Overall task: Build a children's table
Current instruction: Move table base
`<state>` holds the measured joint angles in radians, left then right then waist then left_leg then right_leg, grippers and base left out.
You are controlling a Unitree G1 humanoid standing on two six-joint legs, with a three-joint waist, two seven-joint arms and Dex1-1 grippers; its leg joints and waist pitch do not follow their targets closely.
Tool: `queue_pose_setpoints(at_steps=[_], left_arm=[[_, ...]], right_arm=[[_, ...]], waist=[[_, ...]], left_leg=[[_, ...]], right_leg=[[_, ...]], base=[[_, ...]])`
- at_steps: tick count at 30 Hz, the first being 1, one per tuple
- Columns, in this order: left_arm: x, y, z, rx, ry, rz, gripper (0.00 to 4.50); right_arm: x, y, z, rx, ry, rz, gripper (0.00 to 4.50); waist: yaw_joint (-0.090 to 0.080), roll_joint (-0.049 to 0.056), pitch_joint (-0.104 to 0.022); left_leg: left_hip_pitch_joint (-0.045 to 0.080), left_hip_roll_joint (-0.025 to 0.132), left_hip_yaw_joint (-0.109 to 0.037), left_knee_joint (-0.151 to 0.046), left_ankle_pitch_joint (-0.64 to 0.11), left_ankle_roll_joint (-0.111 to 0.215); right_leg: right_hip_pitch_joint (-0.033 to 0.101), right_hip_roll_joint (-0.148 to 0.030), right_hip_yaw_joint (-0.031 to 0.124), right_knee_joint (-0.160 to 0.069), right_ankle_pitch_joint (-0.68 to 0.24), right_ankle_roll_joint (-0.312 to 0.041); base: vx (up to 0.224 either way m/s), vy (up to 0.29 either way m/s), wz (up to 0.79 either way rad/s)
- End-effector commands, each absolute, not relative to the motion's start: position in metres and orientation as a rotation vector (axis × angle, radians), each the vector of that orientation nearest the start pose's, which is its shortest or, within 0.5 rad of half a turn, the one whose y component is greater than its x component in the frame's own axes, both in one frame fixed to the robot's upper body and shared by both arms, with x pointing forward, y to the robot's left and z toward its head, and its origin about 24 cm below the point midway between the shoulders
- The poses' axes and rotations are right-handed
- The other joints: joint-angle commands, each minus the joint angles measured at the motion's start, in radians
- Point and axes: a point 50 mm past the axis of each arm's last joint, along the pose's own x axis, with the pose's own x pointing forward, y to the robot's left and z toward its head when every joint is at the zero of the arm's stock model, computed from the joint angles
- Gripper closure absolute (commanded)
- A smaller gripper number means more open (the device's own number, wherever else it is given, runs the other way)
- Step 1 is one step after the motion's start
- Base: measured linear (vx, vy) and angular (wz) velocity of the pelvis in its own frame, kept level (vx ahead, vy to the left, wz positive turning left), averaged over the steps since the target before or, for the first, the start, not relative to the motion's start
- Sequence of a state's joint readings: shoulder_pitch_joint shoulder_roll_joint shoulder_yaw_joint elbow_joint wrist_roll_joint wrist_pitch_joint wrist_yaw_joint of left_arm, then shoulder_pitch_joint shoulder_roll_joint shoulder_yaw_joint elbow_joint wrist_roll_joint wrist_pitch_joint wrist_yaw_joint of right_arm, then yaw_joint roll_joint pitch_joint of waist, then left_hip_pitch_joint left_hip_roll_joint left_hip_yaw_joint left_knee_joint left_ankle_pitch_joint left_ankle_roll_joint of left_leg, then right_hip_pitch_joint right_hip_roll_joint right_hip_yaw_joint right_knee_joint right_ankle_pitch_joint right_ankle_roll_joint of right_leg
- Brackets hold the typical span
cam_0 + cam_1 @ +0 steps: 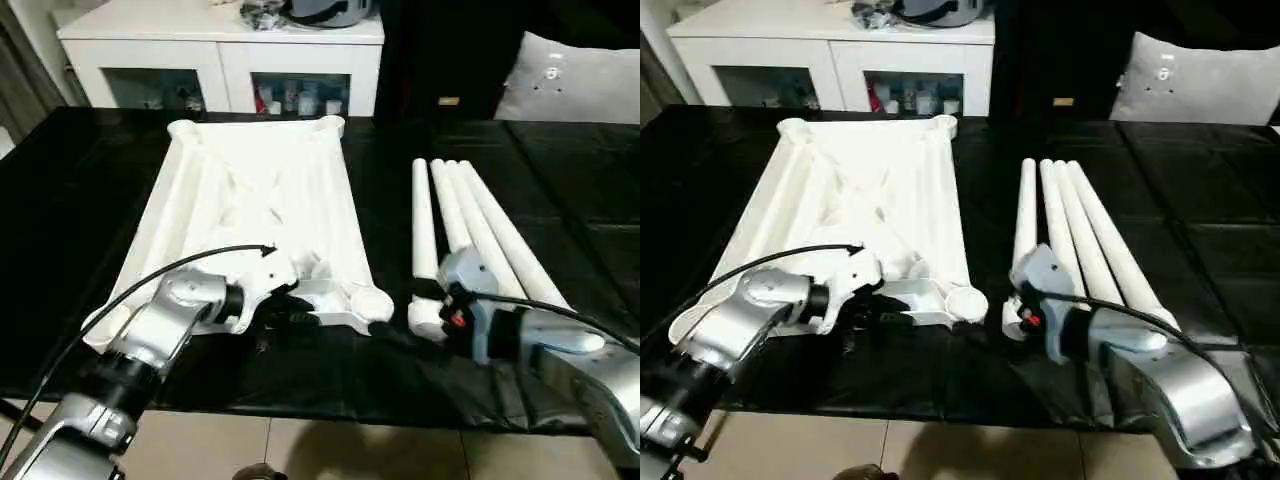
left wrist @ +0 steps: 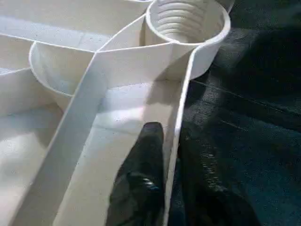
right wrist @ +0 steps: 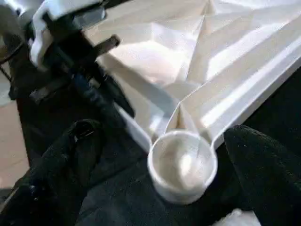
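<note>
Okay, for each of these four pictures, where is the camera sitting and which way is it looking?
Head, both eyes: forward and down at the tabletop and four legs; both forearms show.
Left wrist: along the left gripper, its fingers either side of the tabletop's edge wall, by a socket.
Right wrist: between the open right gripper's fingers at that socket.
Shared: the wrist views share the socket.

Even indoor light, perhaps from overhead; glare whitens the tabletop [image 1: 260,200] ribs, soft shadows beneath its near rim, close black fingers [image 3: 263,174] blurred.
</note>
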<state>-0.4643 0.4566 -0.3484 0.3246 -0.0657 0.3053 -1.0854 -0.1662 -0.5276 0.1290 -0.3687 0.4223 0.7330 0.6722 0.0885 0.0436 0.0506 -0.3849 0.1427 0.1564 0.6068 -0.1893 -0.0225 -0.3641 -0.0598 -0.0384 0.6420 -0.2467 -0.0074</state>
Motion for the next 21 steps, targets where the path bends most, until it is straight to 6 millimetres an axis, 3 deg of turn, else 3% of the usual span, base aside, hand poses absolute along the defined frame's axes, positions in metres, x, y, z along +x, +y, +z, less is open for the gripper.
queue_pose_setpoints(at_steps=[1,2,7,13,16,19,21], left_arm=[[0.292,0.15,0.043,0.353,0.566,-1.171,4.13],[0.292,0.151,0.043,0.349,0.571,-1.159,4.26],[0.288,0.155,0.043,0.361,0.596,-1.116,4.44],[0.282,0.153,0.048,0.359,0.574,-1.115,4.44],[0.277,0.146,0.053,0.38,0.502,-1.197,4.44],[0.27,0.144,0.053,0.443,0.507,-1.265,4.44],[0.269,0.143,0.055,0.443,0.498,-1.27,4.21]], right_arm=[[0.249,-0.149,0.101,-0.101,0.359,0.892,0.0],[0.251,-0.149,0.101,-0.095,0.356,0.879,0.0],[0.255,-0.149,0.101,-0.081,0.352,0.838,0.0],[0.259,-0.148,0.1,-0.052,0.366,0.816,0.0],[0.266,-0.146,0.105,-0.079,0.318,0.79,0.0],[0.288,-0.152,0.109,-0.114,0.231,0.572,0.0],[0.294,-0.156,0.108,-0.174,0.238,0.501,0.0]], waist=[[0.006,-0.015,-0.054],[0.005,-0.015,-0.057],[0.003,-0.015,-0.058],[0.004,-0.016,-0.054],[0.003,-0.017,-0.053],[0.001,-0.012,-0.056],[0.002,-0.011,-0.058]], left_leg=[[0.016,0.085,-0.031,-0.079,-0.146,0.021],[0.017,0.085,-0.03,-0.077,-0.129,0.025],[0.015,0.082,-0.027,-0.074,-0.104,0.038],[0.017,0.081,-0.025,-0.076,-0.133,0.031],[0.016,0.083,-0.027,-0.08,-0.144,0.02],[0.023,0.083,-0.024,-0.082,-0.142,-0.004],[0.023,0.081,-0.022,-0.08,-0.114,-0.012]], right_leg=[[0.029,-0.102,0.05,-0.085,-0.127,-0.214],[0.029,-0.099,0.05,-0.082,-0.079,-0.218],[0.031,-0.099,0.049,-0.078,-0.02,-0.229],[0.027,-0.097,0.05,-0.086,-0.094,-0.22],[0.026,-0.096,0.05,-0.087,-0.121,-0.21],[0.017,-0.093,0.05,-0.083,-0.102,-0.206],[0.02,-0.09,0.049,-0.076,-0.044,-0.209]], base=[[0.0,0.0,0.0],[0.0,0.0,0.0],[0.0,0.0,0.0],[0.0,0.0,0.0],[0.0,0.0,0.0],[0.0,0.0,0.0],[0.0,0.0,0.0]])
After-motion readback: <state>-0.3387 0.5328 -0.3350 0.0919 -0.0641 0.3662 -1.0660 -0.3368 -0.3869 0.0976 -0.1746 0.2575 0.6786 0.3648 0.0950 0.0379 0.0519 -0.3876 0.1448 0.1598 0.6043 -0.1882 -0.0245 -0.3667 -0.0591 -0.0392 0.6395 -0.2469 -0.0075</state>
